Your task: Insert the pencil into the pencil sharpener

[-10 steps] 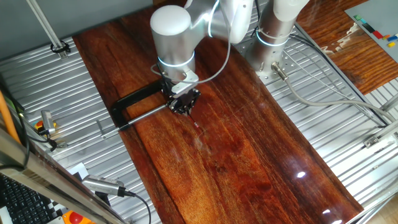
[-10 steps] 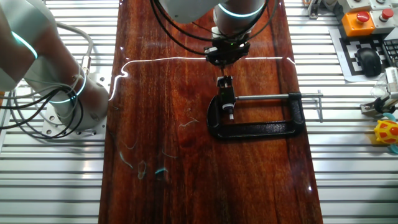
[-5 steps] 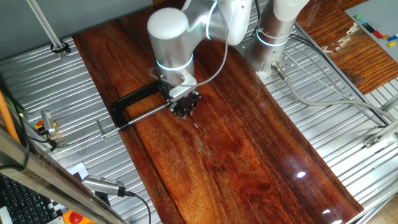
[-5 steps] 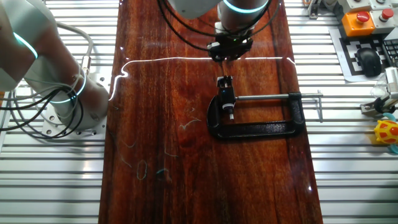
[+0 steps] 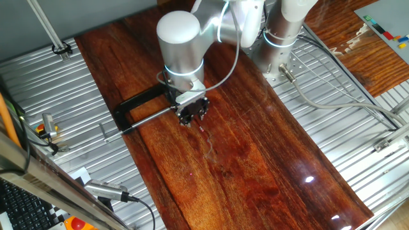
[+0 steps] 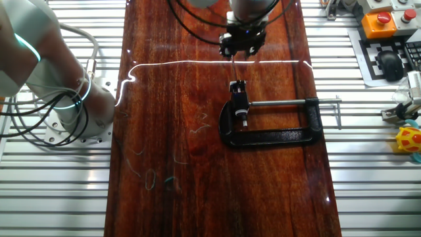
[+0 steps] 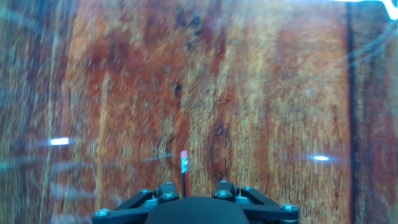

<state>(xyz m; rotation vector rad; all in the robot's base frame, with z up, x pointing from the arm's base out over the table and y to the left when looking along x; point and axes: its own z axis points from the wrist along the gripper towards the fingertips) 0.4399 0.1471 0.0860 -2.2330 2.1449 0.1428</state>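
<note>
My gripper (image 5: 193, 117) is partly open at the pencil (image 7: 184, 169), a thin dark red stick with a pale tip that points out from between the fingers over bare wood in the hand view. In the other fixed view the gripper (image 6: 242, 45) hangs above the board, a short way beyond the black clamp (image 6: 270, 135). The pencil sharpener (image 6: 241, 114), a tiny white block, sits in the clamp's jaw. In the one fixed view the arm hides the sharpener.
The clamp's grey screw rod (image 6: 289, 102) runs to the right, towards the board's edge. The clamp also shows in the one fixed view (image 5: 137, 102). The second arm's base (image 6: 72, 105) stands left of the wooden board (image 6: 171, 151). Slatted metal flanks the board.
The gripper has moved a little further from the clamp and sharpener. The clamp has not moved.
</note>
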